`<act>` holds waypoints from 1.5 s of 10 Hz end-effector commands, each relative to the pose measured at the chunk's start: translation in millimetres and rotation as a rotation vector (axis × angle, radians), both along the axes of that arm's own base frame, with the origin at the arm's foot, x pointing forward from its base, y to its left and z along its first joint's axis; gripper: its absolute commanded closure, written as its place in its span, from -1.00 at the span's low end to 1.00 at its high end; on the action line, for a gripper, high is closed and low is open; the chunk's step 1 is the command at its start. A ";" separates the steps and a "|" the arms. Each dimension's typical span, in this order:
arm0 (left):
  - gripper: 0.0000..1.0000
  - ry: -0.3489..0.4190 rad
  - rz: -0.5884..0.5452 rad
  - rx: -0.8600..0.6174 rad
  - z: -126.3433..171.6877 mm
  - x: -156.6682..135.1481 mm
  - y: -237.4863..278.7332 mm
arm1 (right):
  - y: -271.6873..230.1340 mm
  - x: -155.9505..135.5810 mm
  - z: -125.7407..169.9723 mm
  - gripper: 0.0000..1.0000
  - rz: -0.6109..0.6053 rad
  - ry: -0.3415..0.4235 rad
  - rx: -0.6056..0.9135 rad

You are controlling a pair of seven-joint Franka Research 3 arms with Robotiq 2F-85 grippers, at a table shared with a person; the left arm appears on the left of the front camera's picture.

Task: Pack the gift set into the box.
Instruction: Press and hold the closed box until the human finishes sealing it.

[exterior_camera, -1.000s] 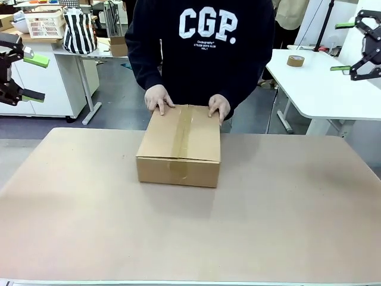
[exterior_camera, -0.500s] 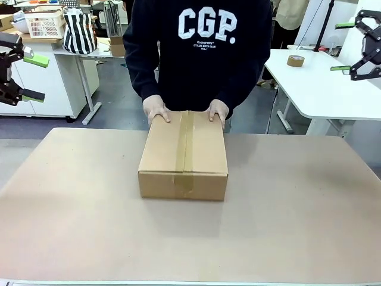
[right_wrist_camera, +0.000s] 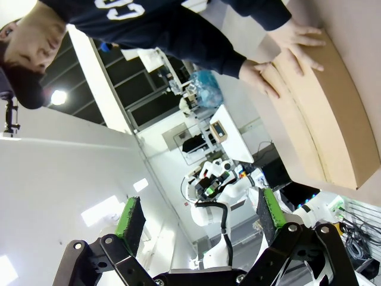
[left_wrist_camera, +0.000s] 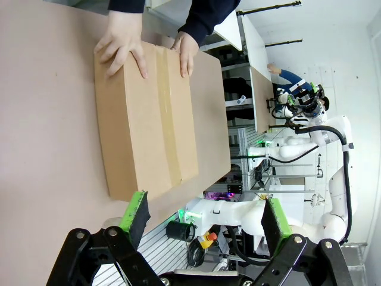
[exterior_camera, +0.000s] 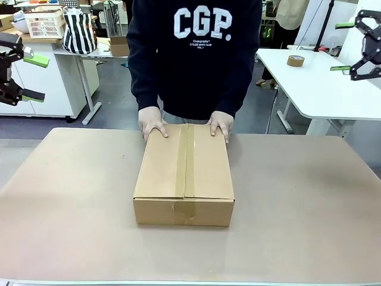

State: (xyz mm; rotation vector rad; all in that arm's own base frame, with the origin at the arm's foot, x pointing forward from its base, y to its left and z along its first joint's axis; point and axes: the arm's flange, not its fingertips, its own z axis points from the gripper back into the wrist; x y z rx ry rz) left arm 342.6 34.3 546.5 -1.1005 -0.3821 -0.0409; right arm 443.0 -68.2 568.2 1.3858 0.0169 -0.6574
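My left gripper [exterior_camera: 38, 77] and right gripper [exterior_camera: 340, 46] hang spread and empty at the frame's upper corners. The large brown corrugated cardboard box [exterior_camera: 208, 167], taped shut, sits mid-frame, the person's hands [exterior_camera: 153, 123] on its upper edge. I judge it stiff, light and broad, so I'd grip the flap edges.

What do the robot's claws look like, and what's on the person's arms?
The left gripper and right gripper are black linkage frames, each with two fingers tipped in bright green pads. The person's sleeves are long and dark navy, on a sweatshirt lettered CGP.
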 end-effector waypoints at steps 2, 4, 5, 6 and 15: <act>-1.00 -0.008 -0.007 -0.010 2.2 -0.3 -0.3 | -2.1 0.8 3.3 -1.00 0.014 -0.002 -0.008; -1.00 -0.008 -0.007 -0.010 2.2 -0.3 -0.3 | -2.1 0.8 3.3 -1.00 0.014 -0.002 -0.008; -1.00 -0.008 -0.007 -0.010 2.2 -0.3 -0.3 | -2.1 0.8 3.3 -1.00 0.014 -0.002 -0.008; -1.00 -0.008 -0.007 -0.010 2.2 -0.3 -0.3 | -2.1 0.8 3.3 -1.00 0.014 -0.002 -0.008; -1.00 -0.008 -0.007 -0.010 2.2 -0.3 -0.3 | -2.1 0.8 3.3 -1.00 0.014 -0.002 -0.008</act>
